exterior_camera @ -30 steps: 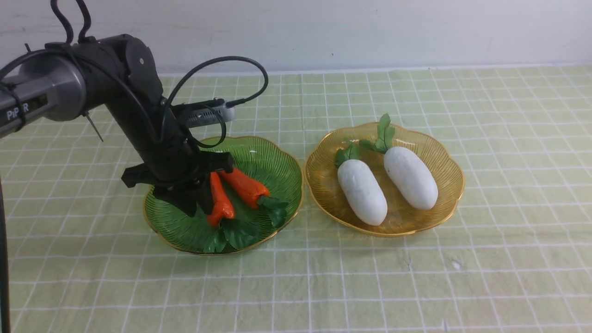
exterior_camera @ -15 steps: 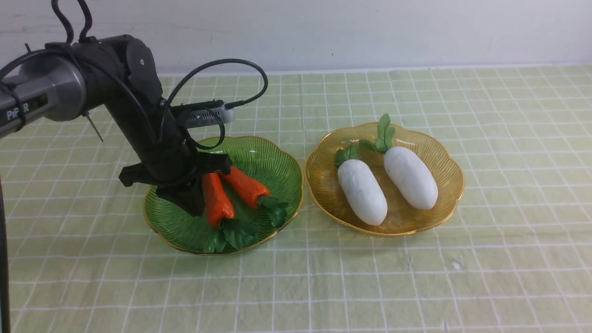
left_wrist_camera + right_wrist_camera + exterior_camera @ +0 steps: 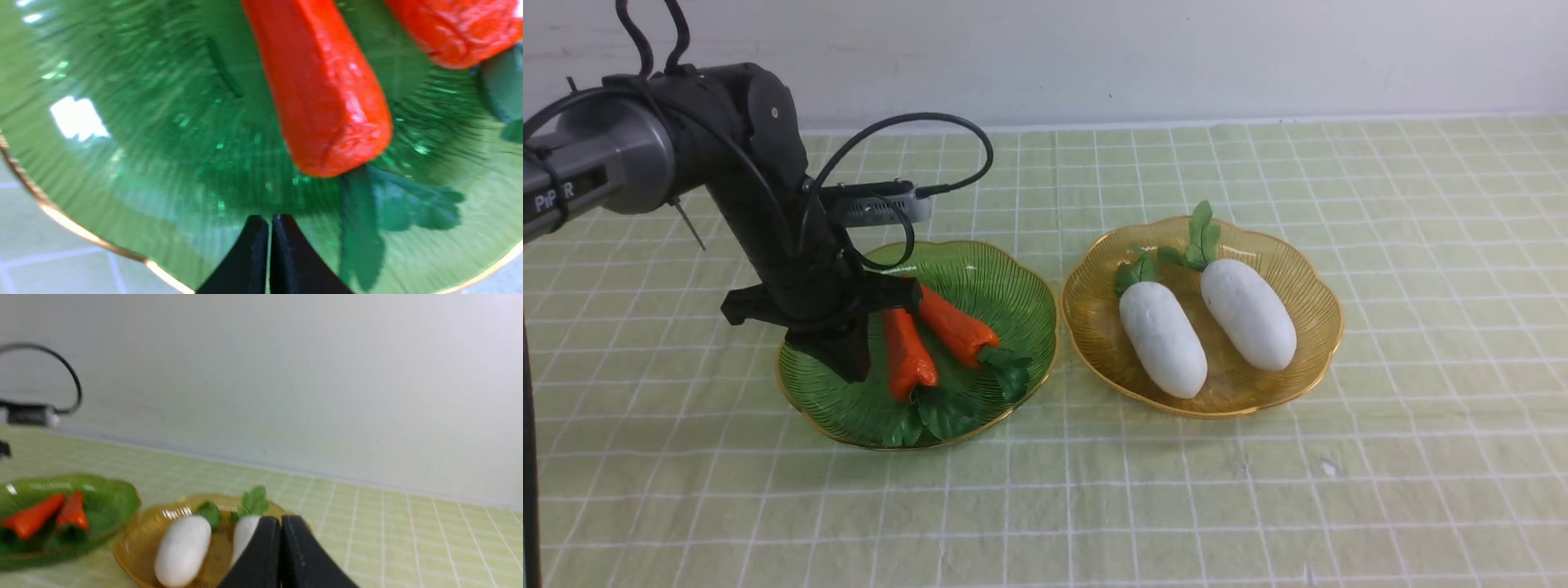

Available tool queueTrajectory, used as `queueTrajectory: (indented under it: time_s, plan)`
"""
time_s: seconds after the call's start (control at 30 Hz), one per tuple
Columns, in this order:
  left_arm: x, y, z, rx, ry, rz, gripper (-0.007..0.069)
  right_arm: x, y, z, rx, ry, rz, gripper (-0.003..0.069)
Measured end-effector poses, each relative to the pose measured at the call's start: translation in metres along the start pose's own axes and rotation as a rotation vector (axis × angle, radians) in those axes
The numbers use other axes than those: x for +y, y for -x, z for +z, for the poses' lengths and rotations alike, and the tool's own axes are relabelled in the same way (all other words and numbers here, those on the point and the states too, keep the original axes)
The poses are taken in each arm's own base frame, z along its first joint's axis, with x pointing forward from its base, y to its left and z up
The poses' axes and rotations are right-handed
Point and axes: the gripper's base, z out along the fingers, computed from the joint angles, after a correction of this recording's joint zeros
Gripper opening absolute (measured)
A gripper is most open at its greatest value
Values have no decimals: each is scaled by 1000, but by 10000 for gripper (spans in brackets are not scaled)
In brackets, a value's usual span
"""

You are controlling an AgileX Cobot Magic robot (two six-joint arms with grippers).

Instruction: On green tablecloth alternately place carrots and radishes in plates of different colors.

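Black-and-grey left arm [image 3: 756, 196], looping black cable [image 3: 923, 115]

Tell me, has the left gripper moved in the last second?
Yes. Against the green plate, the left gripper has shifted left, away from the near carrot, and closed empty.

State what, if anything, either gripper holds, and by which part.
Nothing is held. The left gripper and the right gripper are both shut and empty.

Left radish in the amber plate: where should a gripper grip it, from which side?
Probably the plump middle of the left radish, from straight above. It lies flat in the amber plate, whose raised rim hinders sideways approach; one finger must enter the narrow gap beside the other radish.
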Motion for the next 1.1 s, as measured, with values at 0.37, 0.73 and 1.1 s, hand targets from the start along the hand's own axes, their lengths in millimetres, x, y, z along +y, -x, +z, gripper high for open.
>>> queueTrajectory:
  time_s: [0.37,0.73,1.1]
  plan:
    - [3,-3,-3,24,40,55,-8,-2,-55,-6,260,-110,-62,-13]
    - [-13,-36,-102,-214,-61,105,-8,-2,-56,-7,279,-127,-55,-13]
    - [-21,-135,-233,-586,-113,185,-8,-6,-56,-8,289,-196,-50,-13]
